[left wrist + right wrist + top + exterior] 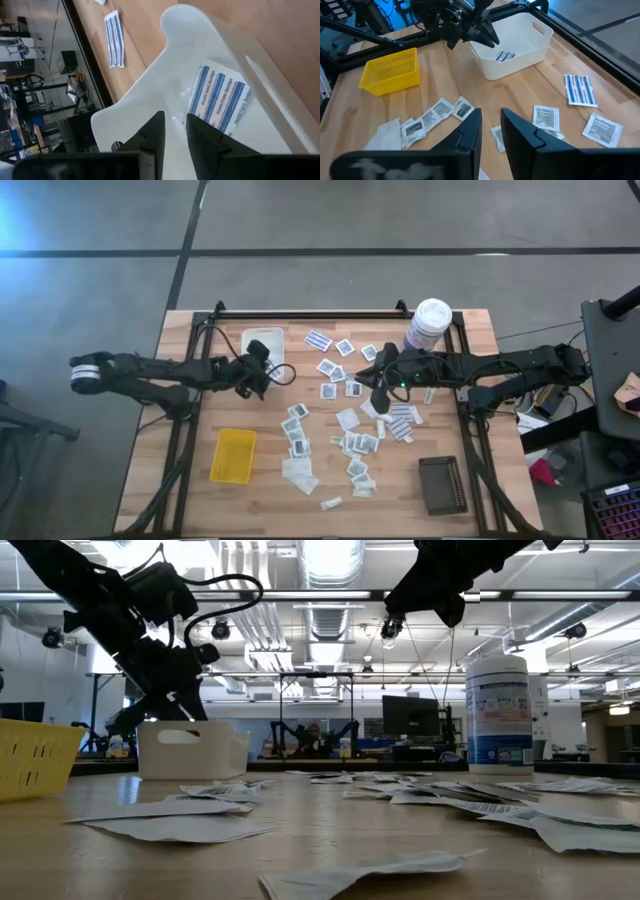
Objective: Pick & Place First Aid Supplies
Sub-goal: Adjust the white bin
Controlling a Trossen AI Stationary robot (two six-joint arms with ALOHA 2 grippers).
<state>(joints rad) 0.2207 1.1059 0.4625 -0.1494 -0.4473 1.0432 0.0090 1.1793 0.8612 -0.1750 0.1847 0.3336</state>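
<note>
White tray (262, 340) sits far left on the counter (190, 480); the left tool (258, 376) hangs over its near edge, fingers slightly spread and pinching nothing. One striped packet (218, 99) lies flat on the tray floor, clear of the fingers. Judged step: release of a striped packet is complete. The right tool (378, 398) hovers over the scattered packets (355, 445) mid-counter, fingers a little apart and empty. A matching striped packet (579, 90) lies on the counter beside the tray. Next move, as judged: lower a tool onto a loose packet and pinch one flat edge.
</note>
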